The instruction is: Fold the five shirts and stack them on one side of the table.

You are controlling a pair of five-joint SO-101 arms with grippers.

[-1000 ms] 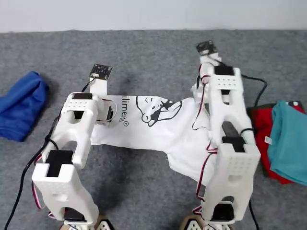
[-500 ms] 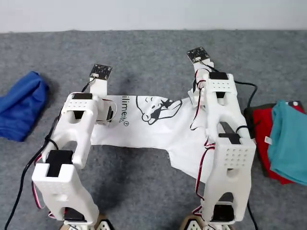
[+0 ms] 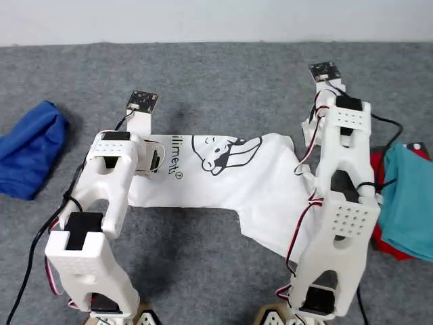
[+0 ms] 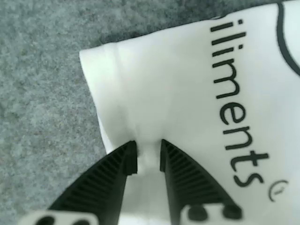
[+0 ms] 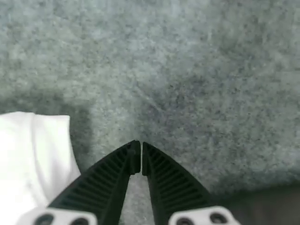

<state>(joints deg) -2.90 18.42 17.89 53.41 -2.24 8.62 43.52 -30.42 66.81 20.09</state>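
Closest to the arm bases, the white shirt [image 3: 223, 183] lies spread out wide on the grey table [image 3: 223, 74]. One loose part of it hangs toward the near side under the right arm. It has some creases, but it does not look like a neat folded square yet, so I think this shirt is only just being worked on. A bit farther out, the left gripper [image 4: 147, 150] is pinching a small bump of white cloth near the shirt's left edge, next to the black letters. The right gripper [image 5: 141, 150] has its fingers pressed together with nothing between them. It sits over bare table just beside the shirt's far right corner. Off to the left side, well apart, a blue shirt [image 3: 30, 149] lies in a lump and looks unfolded. On the right side, a teal shirt [image 3: 409, 203] rests on top of a red shirt [image 3: 377, 172], and I can't tell if those two are folded or just dropped there. I count five shirts here, with a dark one under the red. My guess is most of the job is left: fold the white one, fold the blue one, and make one tidy stack.
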